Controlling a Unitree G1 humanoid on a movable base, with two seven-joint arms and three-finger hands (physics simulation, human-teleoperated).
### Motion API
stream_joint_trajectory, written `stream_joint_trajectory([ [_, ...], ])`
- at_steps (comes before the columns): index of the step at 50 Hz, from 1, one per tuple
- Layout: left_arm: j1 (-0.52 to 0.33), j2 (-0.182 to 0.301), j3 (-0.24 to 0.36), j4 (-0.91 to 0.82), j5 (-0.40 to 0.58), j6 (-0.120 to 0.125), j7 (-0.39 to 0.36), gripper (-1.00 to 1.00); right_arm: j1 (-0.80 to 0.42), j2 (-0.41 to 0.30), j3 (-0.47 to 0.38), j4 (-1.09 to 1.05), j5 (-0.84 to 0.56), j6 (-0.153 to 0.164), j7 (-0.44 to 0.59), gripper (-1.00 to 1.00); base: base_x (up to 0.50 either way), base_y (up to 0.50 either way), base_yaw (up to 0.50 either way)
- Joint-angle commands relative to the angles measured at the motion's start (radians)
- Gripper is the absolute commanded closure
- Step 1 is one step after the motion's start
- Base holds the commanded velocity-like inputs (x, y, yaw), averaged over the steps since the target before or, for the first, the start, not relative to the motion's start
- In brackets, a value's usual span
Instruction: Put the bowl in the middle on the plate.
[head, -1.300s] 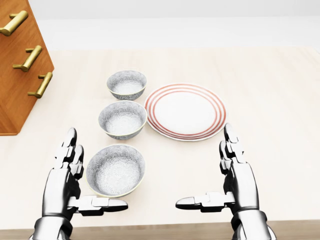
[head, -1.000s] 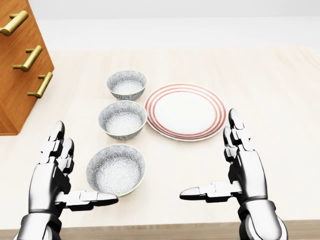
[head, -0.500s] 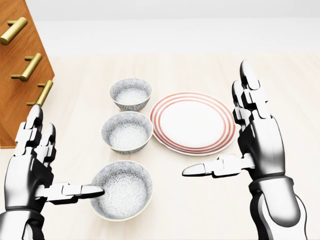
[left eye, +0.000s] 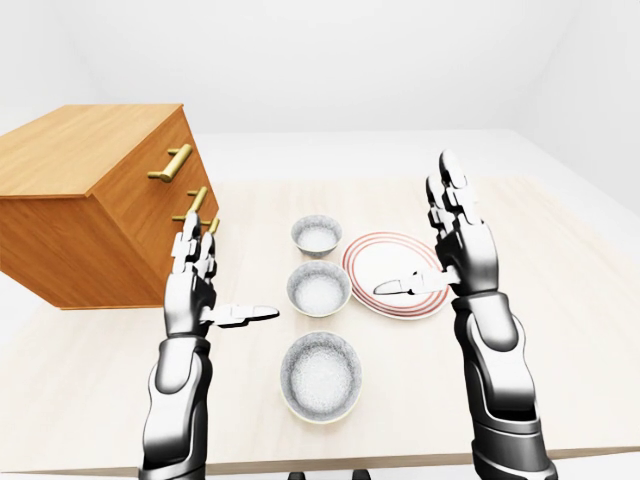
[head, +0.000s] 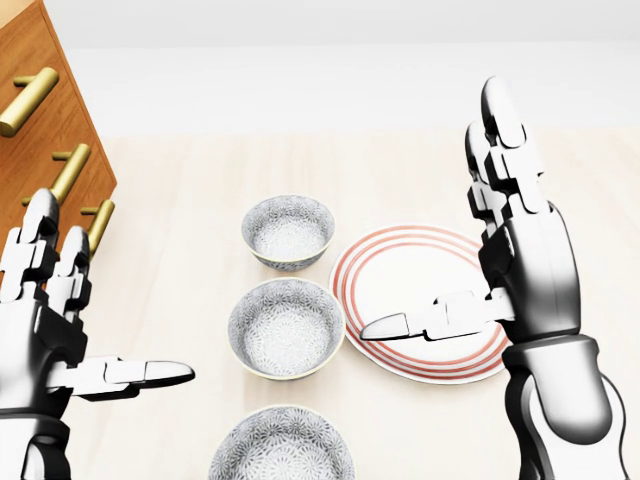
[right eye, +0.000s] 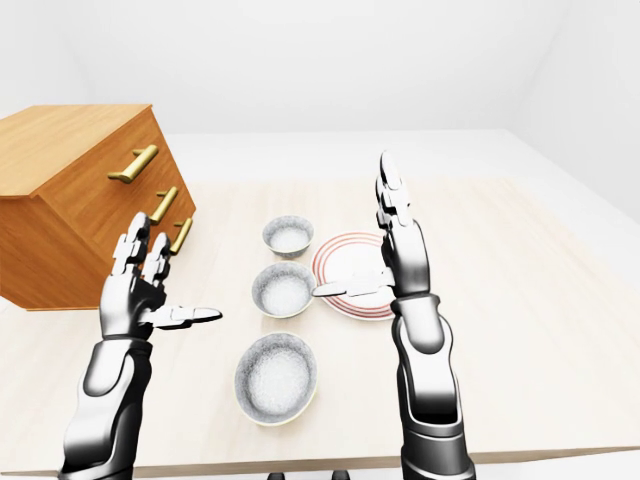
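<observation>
Three patterned grey bowls stand in a column in the head view. The middle bowl (head: 286, 327) sits between the upper bowl (head: 288, 230) and the lower bowl (head: 282, 447). Right of them lies the white plate (head: 420, 275) with red rings, its rim close to the middle bowl. My right hand (head: 440, 225) hovers open over the plate's right side, fingers pointing up and thumb reaching left across the plate. At the view's left, well apart from the bowls, my left hand (head: 115, 290) is open too, thumb pointing right. Neither hand holds anything.
A wooden drawer chest (left eye: 90, 200) with brass handles stands at the left of the pale wooden table (left eye: 560, 290), close behind my left hand. The table's near edge runs along the bottom of the left-eye view.
The camera has tilted, so bowls and plate slid down the head view. Both hands rose; the right one moved up over the plate, the left one drifted left. Nothing was grasped.
</observation>
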Motion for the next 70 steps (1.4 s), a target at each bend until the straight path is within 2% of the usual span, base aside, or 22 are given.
stream_joint_trajectory([
  [1, 0.002, -0.001, 0.006, -0.018, -0.002, 0.0, -0.001, -1.0, -0.001, -0.002, 0.002, -0.023, -0.013, 0.0, 0.009, -1.0, 0.5, 0.3, 0.0],
  [10, 0.005, -0.001, 0.007, -0.014, -0.001, 0.0, -0.002, -1.0, -0.001, 0.0, 0.001, -0.025, -0.024, 0.0, 0.006, -1.0, 0.39, 0.44, 0.0],
  [25, 0.01, -0.002, 0.007, -0.003, 0.001, 0.0, -0.004, -1.0, 0.001, 0.002, -0.005, -0.031, -0.005, 0.0, -0.006, -1.0, 0.02, 0.49, 0.0],
  [45, 0.01, -0.002, 0.007, -0.004, 0.002, 0.0, -0.005, -1.0, 0.0, -0.01, -0.015, -0.028, 0.004, 0.0, 0.004, -1.0, 0.0, 0.01, 0.0],
  [56, 0.009, -0.003, 0.005, -0.01, 0.003, 0.0, -0.004, -1.0, -0.009, -0.028, -0.013, 0.02, -0.073, 0.0, 0.019, -1.0, 0.0, 0.0, 0.0],
  [65, 0.007, -0.003, 0.004, -0.011, 0.002, 0.0, -0.004, -1.0, -0.018, -0.058, 0.003, 0.104, -0.277, 0.0, 0.053, -1.0, 0.0, 0.0, 0.0],
  [66, 0.007, -0.003, 0.004, -0.012, 0.002, 0.0, -0.004, -1.0, -0.018, -0.065, 0.006, 0.119, -0.312, -0.013, 0.054, -1.0, 0.0, 0.0, 0.0],
  [70, 0.007, -0.003, 0.004, -0.016, 0.001, 0.0, -0.004, -1.0, -0.021, -0.076, 0.002, 0.17, -0.411, -0.126, 0.064, -1.0, 0.0, 0.0, 0.0],
])
